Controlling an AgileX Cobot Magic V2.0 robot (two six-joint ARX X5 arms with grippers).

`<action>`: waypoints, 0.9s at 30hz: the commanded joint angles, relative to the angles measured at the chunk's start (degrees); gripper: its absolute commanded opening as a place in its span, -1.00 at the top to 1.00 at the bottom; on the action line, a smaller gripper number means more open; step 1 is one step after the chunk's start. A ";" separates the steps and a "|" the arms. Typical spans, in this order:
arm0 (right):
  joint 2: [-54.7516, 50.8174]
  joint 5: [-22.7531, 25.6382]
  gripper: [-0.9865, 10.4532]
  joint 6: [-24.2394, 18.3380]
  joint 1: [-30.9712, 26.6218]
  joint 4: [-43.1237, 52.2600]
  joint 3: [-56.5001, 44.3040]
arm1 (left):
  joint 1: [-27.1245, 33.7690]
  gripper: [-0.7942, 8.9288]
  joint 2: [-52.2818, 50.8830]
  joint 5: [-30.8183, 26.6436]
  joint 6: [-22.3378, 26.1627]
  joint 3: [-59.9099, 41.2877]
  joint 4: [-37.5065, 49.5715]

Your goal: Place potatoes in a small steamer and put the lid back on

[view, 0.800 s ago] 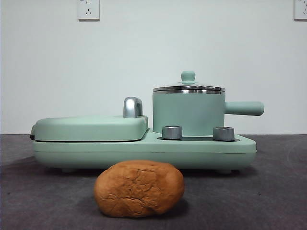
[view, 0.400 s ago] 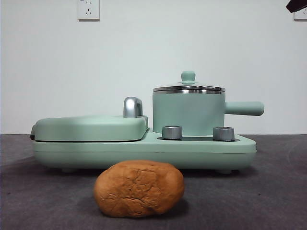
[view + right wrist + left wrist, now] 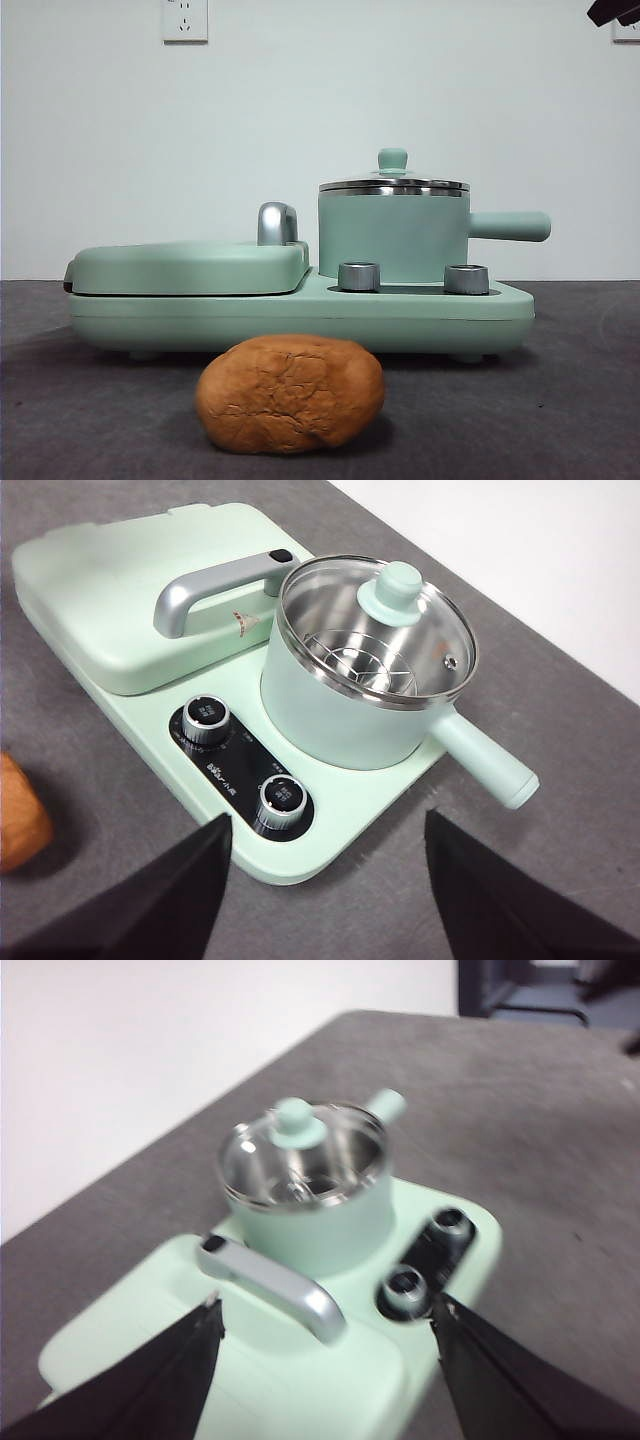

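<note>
Here comes an arm: a black tip (image 3: 612,10) pokes in at the top right corner of the front view, a touch bigger than half a second ago, and a second ago that corner was bare. Nothing on the table has budged.

The potato (image 3: 290,393) lies on the grey mat, near side, in front of the cooker base (image 3: 300,318) and apart from it. The steamer (image 3: 393,238) stands on the right half of the base, handle pointing right, and the lid (image 3: 393,183) sits on its rim, knob up. The closed grill plate (image 3: 185,267) fills the left half.

Both arms are up high. The right gripper (image 3: 328,835) hangs over the steamer's near-right side, jaws spread wide, nothing between them; its camera sees the rack through the lid's glass (image 3: 400,640) and a sliver of potato (image 3: 20,820) at the edge. The left gripper (image 3: 325,1325) hovers off the grill plate's near-left side, short of the handle, also spread and empty, in a blurred picture.

My read: this is the opening approach. The lid must come off first, then the potato goes in.
</note>
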 commanded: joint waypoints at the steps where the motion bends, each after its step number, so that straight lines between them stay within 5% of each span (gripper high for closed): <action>1: 0.17 -0.07 0.29 3.21 0.22 0.39 0.87 | -1.09 0.16 3.21 -1.55 -5.51 1.22 5.81; 13: 0.17 -0.04 0.30 4.46 0.22 0.44 0.87 | -9.11 0.22 21.90 -7.76 -12.26 3.06 28.87; 27: 0.17 -0.04 0.30 4.48 0.22 0.44 0.87 | -13.11 0.21 48.57 -7.78 -12.41 24.20 29.31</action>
